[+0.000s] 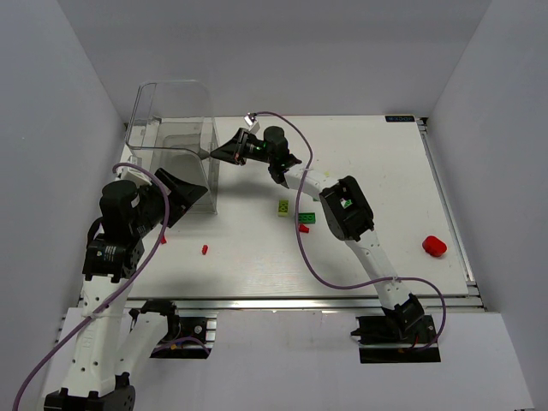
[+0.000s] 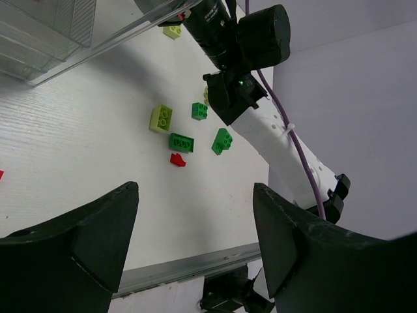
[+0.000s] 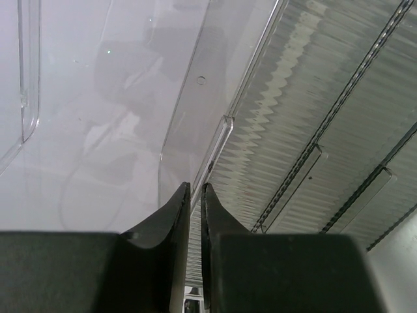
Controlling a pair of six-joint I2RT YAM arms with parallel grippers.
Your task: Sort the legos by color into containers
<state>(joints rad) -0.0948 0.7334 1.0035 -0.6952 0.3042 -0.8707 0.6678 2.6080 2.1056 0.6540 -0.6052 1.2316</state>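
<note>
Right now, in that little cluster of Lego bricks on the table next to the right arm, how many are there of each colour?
Yellow-green bricks: at least 2
Green bricks: 3
Red brick: 1
Total: at least 6
The right arm may hide more behind it.

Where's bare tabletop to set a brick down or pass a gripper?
Bare: the far-right table between the right arm and the red object; also the near strip between the small red brick and the right arm. Crowded: the brick cluster mid-table, and beside the clear bin, where the left gripper and right gripper sit.
</note>
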